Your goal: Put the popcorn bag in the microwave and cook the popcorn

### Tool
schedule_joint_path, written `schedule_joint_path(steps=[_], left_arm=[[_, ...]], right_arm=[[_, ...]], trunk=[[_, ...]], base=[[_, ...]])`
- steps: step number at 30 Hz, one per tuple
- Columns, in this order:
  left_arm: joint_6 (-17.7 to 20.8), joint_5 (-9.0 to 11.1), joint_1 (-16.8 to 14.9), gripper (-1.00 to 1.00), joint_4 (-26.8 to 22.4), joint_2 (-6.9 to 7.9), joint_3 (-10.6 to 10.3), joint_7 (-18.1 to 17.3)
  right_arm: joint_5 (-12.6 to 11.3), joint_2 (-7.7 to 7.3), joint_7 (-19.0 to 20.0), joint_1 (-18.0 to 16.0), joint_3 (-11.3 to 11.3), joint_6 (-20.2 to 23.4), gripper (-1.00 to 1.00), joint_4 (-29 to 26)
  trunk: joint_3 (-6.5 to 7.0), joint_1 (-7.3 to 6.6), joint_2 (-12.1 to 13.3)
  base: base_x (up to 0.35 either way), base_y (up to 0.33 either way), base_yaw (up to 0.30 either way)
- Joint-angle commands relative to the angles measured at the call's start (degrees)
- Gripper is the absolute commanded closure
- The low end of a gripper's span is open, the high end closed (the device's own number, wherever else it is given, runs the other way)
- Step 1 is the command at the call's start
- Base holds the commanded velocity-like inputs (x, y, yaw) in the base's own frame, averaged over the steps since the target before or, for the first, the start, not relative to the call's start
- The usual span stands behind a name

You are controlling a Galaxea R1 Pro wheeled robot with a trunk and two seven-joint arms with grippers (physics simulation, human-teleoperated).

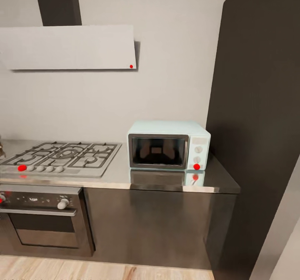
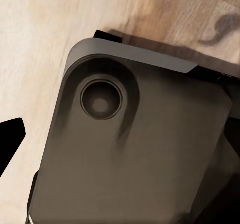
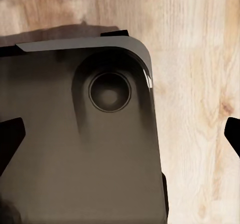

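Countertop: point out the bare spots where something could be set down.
The countertop is bare between the gas hob and the microwave, plus a front strip ahead of the microwave. Right of the microwave only a sliver remains beside the dark tall cabinet.

microwave: boxy pale mint-blue microwave [image 1: 168,145], dark glass door, pale knobs, red light
countertop: glossy steel-grey countertop slab [image 1: 121,176], mirrored mint reflection
hob: silver-grey gas hob [image 1: 62,158], grey grates, one red knob
hood: flat pale grey extractor hood [image 1: 68,47], red dot
floor: light wood plank floor [image 3: 200,84], brown grain
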Motion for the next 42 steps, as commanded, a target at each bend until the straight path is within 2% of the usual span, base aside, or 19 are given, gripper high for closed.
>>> schedule_joint_path(steps=[1,15,18,22,23,24,28,29,34,36,37,39,40,42], left_arm=[[-0.12,0.15,0.00,-1.00,-0.03,-0.02,0.16,0.05],[-0.12,0.15,0.00,-1.00,-0.01,-0.02,0.25,0.05],[-0.12,0.15,0.00,-1.00,-0.03,-0.01,0.25,0.05],[-0.12,0.15,0.00,-1.00,-0.03,-0.02,0.25,0.05],[-0.12,0.15,0.00,-1.00,-0.03,-0.02,0.25,0.05],[-0.12,0.15,0.00,-1.00,-0.03,-0.02,0.25,0.05],[-0.12,0.15,0.00,-1.00,-0.03,-0.02,0.25,0.05],[-0.12,0.15,0.00,-1.00,-0.01,-0.02,0.25,0.05],[-0.12,0.15,0.00,-1.00,-0.02,-0.02,0.25,0.05],[-0.12,0.15,0.00,-1.00,-0.01,-0.02,0.25,0.05],[-0.12,0.13,0.00,-1.00,-0.03,-0.06,0.25,0.05],[-0.12,0.08,0.00,-1.00,-0.03,-0.09,0.25,0.05],[-0.12,0.13,0.00,-1.00,-0.01,-0.10,0.25,0.05],[-0.12,0.14,0.00,-1.00,-0.03,-0.10,0.23,0.05]], right_arm=[[-0.27,0.00,0.08,-0.02,-0.41,-0.34,-1.00,0.08],[0.24,0.06,0.08,-0.02,0.00,0.05,-1.00,0.05],[1.21,0.28,1.06,-0.02,0.07,0.05,-1.00,-2.69],[3.44,0.49,1.14,-0.05,0.37,2.57,-1.00,-14.74],[4.06,0.65,1.14,-0.07,0.41,4.69,-1.00,-18.69],[4.72,0.86,1.13,-0.09,0.42,9.54,-1.00,-25.50],[4.99,1.11,1.18,-0.11,0.40,26.76,-1.00,-46.13],[4.93,1.17,1.20,-0.11,0.42,32.53,-1.00,-53.63],[4.94,1.23,1.22,-0.27,0.60,49.93,-1.00,-78.35],[5.08,1.23,1.22,-0.72,0.62,54.96,-1.00,-85.03],[5.04,1.23,1.27,-3.58,0.63,59.10,-1.00,-88.80],[4.74,1.32,1.29,-8.18,0.69,62.63,-1.00,-89.97],[4.53,2.07,1.29,-17.01,0.92,67.66,-1.00,-90.42],[4.49,2.68,1.26,-23.73,0.97,67.66,-1.00,-90.50]], trunk=[[-0.04,0.00,-0.02],[-0.04,0.00,-0.02],[-0.04,0.00,-0.02],[-0.04,0.00,-0.02],[-0.04,0.00,-0.02],[-0.04,0.00,-0.02],[-0.04,0.00,-0.02],[-0.04,0.00,-0.02],[-0.04,0.00,-0.02],[-0.04,0.00,-0.02],[-0.04,0.00,-0.02],[-0.04,0.00,-0.02],[-0.04,0.00,-0.02],[-0.04,0.00,-0.02]], base=[[0.000,0.000,0.018],[0.000,0.000,0.001],[0.000,0.000,0.000],[0.000,0.000,0.000],[0.000,0.000,0.000],[0.000,0.000,0.000],[0.000,0.000,0.000],[0.000,0.000,0.000],[0.000,0.000,0.000],[0.000,0.000,0.000],[0.000,0.000,0.000],[0.000,0.000,0.000],[0.000,0.000,0.000],[0.000,0.000,0.000]])
